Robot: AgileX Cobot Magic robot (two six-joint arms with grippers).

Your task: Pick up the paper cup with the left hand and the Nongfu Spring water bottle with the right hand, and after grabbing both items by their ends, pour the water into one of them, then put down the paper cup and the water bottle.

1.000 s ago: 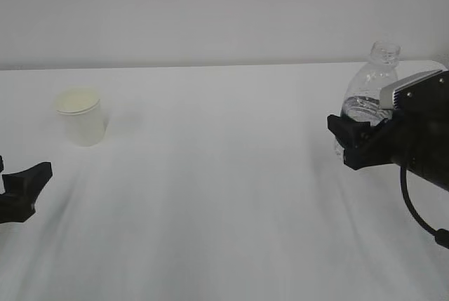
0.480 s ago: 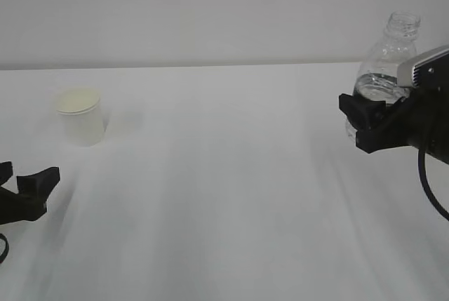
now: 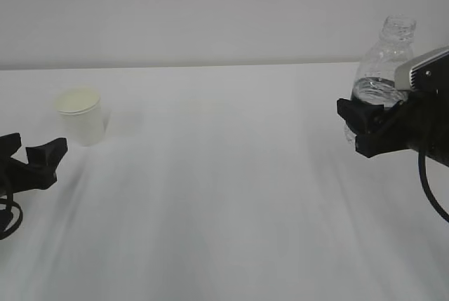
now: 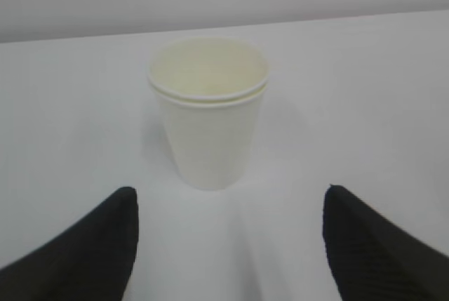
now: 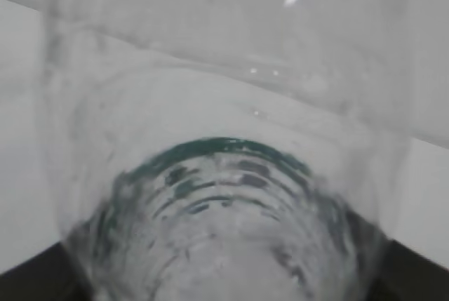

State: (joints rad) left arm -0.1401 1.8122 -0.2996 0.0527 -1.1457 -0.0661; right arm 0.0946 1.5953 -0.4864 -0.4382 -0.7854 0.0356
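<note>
Black right gripper (image 3: 366, 131) clamps the clear ribbed plastic bottle (image 3: 379, 76) at frame right; black left gripper (image 4: 228, 234), jaws apart, faces the white paper cup (image 4: 209, 108).

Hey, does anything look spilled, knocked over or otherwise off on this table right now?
Nothing stands out. The paper cup stands upright on the table, which looks dry, and the water bottle is upright in the right gripper.

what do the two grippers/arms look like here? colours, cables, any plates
Left gripper: matte black, two wedge-shaped fingers with a fine ribbed texture, and a loose black cable looping below it. Right gripper: also black and blocky, with angular fingers; a light grey rectangular plate sits on top, and a thin black cable hangs under it. No markings can be read.
</note>
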